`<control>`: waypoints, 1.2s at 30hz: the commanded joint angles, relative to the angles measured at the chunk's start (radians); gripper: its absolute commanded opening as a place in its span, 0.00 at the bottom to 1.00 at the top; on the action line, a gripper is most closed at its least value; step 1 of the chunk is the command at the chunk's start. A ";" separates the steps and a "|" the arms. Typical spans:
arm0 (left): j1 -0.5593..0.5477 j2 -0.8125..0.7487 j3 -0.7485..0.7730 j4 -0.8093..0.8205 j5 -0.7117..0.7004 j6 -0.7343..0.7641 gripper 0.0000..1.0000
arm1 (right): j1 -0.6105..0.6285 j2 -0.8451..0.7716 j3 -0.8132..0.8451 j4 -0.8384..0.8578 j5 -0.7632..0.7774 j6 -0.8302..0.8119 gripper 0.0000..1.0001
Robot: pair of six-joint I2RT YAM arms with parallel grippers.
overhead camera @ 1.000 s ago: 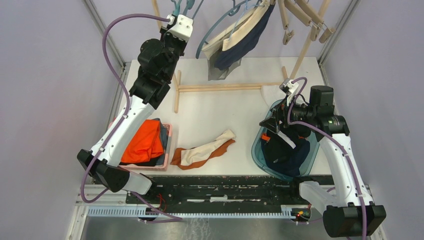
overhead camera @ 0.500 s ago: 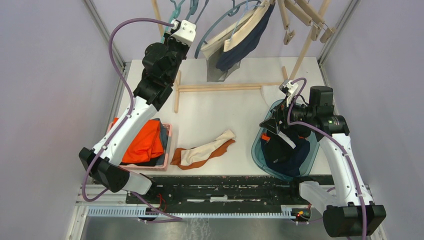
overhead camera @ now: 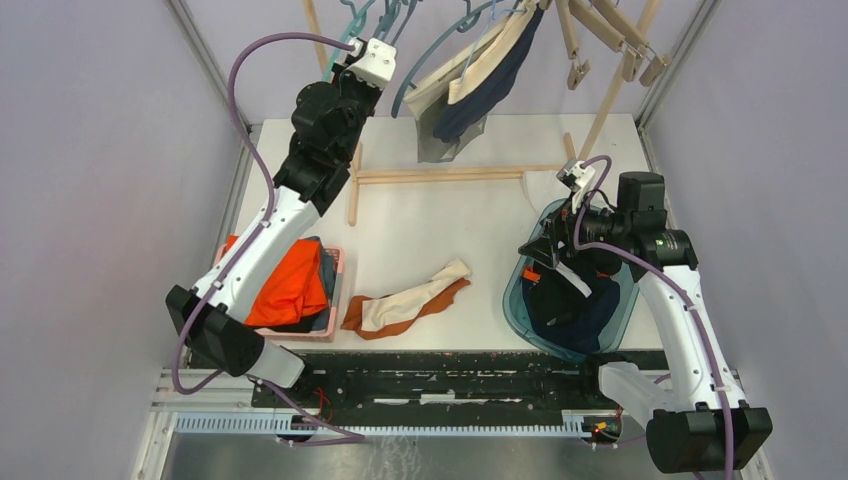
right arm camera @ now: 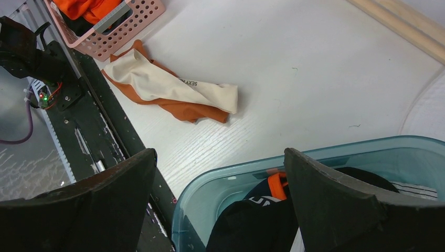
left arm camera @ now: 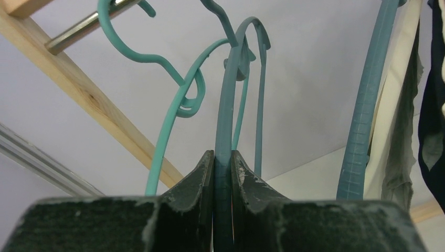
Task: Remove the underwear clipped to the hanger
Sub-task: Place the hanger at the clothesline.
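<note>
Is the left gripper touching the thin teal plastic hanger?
Touching. In the left wrist view, the left gripper has its dark fingers pressed against both sides of the thin teal plastic hanger, with no gap.

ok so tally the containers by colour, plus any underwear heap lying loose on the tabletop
pink basket: 1
teal bin: 1
orange-and-cream underwear heap, loose on the tabletop: 1
total: 3
</note>
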 commanded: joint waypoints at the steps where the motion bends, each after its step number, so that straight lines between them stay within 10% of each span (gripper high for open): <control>1: 0.007 0.029 0.058 0.068 0.005 0.030 0.03 | 0.004 0.000 0.012 0.011 -0.019 -0.021 1.00; 12: 0.007 -0.046 -0.056 0.067 0.030 0.023 0.05 | 0.011 0.001 0.016 -0.002 -0.021 -0.033 1.00; 20: 0.008 -0.148 -0.108 0.003 0.040 -0.006 0.59 | 0.014 0.000 0.016 -0.004 -0.021 -0.034 1.00; 36: 0.007 -0.596 -0.389 -0.497 0.246 -0.110 0.95 | 0.016 -0.011 0.014 0.004 -0.010 -0.023 1.00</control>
